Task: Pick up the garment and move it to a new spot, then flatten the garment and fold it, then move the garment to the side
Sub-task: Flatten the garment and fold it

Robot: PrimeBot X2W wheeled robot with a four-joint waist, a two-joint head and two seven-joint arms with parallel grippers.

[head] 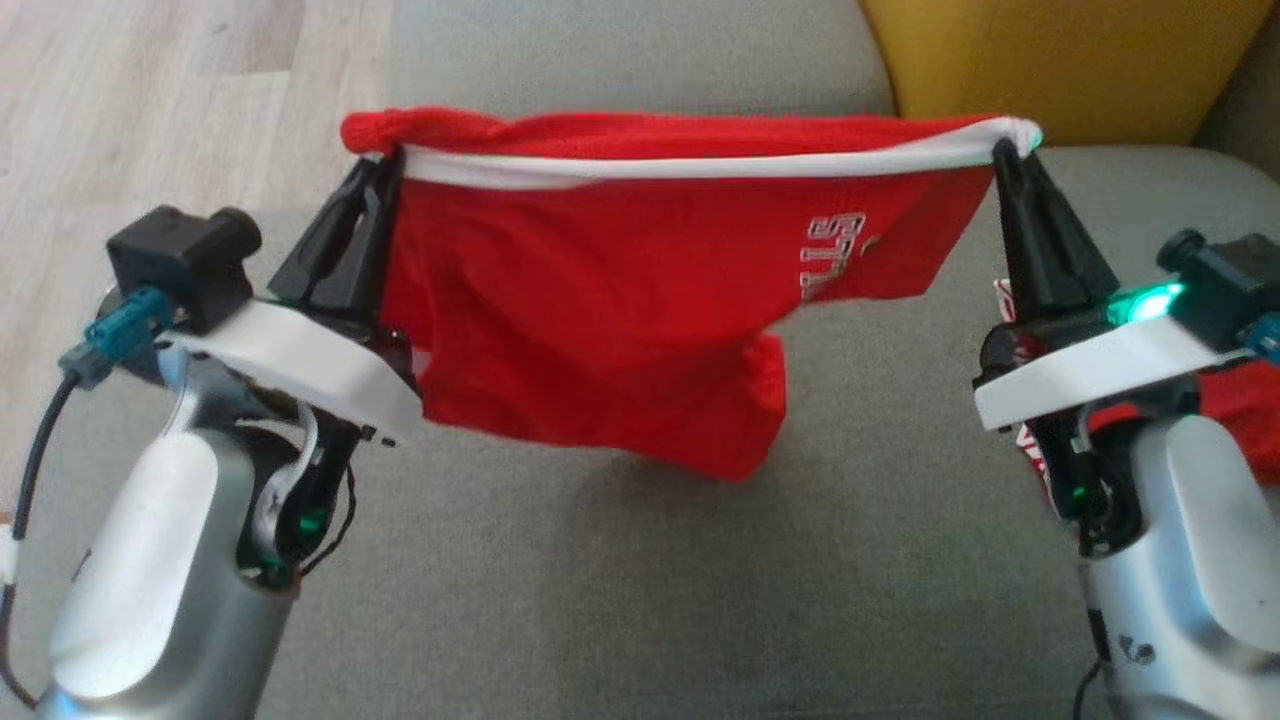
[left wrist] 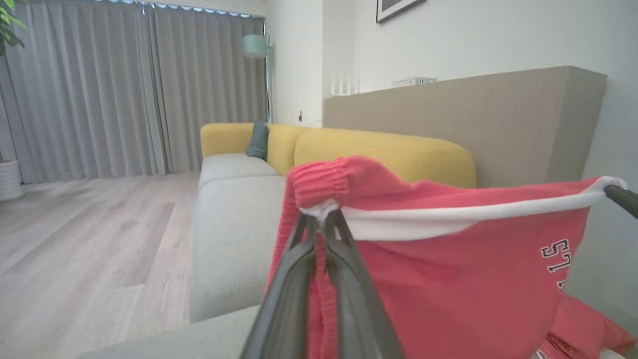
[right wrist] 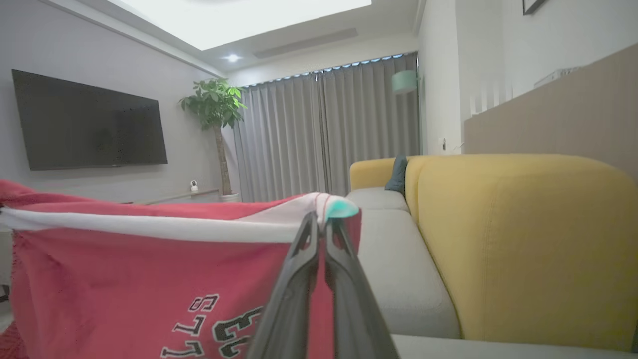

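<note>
A red garment (head: 600, 290) with a white band and white lettering hangs stretched between my two grippers, above the grey sofa seat (head: 620, 580). My left gripper (head: 385, 165) is shut on its left end, where a ribbed red cuff bunches. My right gripper (head: 1005, 150) is shut on the right end at the white band. The left wrist view shows the left gripper (left wrist: 319, 217) pinching the garment (left wrist: 448, 279), the white band running off to the right. In the right wrist view the right gripper (right wrist: 319, 222) pinches the garment (right wrist: 124, 279) that drapes to the left.
A yellow sofa back (head: 1050, 60) rises at the far right. Wooden floor (head: 150, 120) lies to the left of the seat. More red cloth (head: 1240, 400) shows behind my right forearm. The wrist views show grey curtains (left wrist: 124, 89), a wall television (right wrist: 89, 122) and a plant (right wrist: 214, 104).
</note>
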